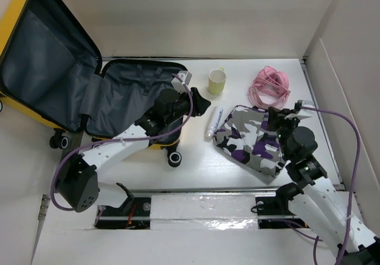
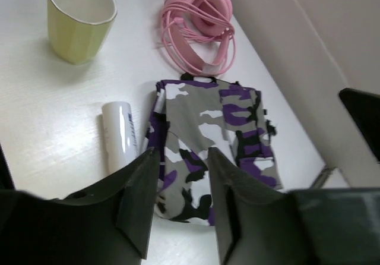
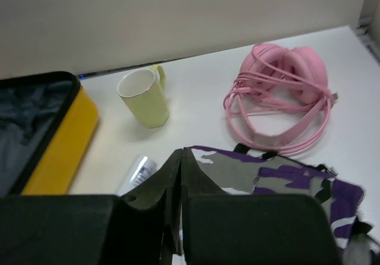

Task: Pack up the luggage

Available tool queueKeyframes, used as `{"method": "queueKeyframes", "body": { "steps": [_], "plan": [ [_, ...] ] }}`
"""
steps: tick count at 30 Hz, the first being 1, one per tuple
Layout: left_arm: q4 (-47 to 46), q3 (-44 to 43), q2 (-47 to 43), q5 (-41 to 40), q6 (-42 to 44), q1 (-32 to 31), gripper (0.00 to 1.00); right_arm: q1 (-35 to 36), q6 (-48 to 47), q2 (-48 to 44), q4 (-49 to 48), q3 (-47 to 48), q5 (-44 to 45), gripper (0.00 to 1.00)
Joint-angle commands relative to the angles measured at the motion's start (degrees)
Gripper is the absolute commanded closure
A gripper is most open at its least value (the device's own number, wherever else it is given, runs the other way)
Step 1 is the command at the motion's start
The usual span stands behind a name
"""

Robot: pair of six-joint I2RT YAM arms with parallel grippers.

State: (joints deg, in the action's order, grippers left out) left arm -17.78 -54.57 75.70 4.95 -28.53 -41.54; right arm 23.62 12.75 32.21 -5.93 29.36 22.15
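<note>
Luggage [image 1: 53, 69] lies open at the counter's [image 1: 196, 165] far left, lining bared for packing, as left jaws, parted and empty, aim at the pouch [image 2: 202, 128], seemingly the next item, and right jaws hover clenched above it.

my spot is a white table [image 1: 202, 173] with a faint wood grain, boxed in by plain off-white boards: a back wall [image 1: 208, 15] and a side panel [image 1: 347, 81] on my right. there's a thin dark gap [image 3: 130, 67] where the back wall meets the tabletop. light's soft and even, and a glossy strip [image 1: 202, 208] runs along the near edge.
</note>
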Motion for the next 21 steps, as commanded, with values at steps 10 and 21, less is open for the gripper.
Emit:
{"method": "queueKeyframes", "body": {
  "steps": [10,21],
  "plan": [
    [12.7,-17.9,16.6,-19.2,9.0,-8.5,0.94,-0.9,1.6,-2.9,-2.3,-0.8,2.9,1.0],
    [19.6,-27.7,33.0,-21.5,10.5,-8.5,0.46,-0.9,1.7,-2.8,-2.7,-1.3,2.2,0.74]
  ]
}}
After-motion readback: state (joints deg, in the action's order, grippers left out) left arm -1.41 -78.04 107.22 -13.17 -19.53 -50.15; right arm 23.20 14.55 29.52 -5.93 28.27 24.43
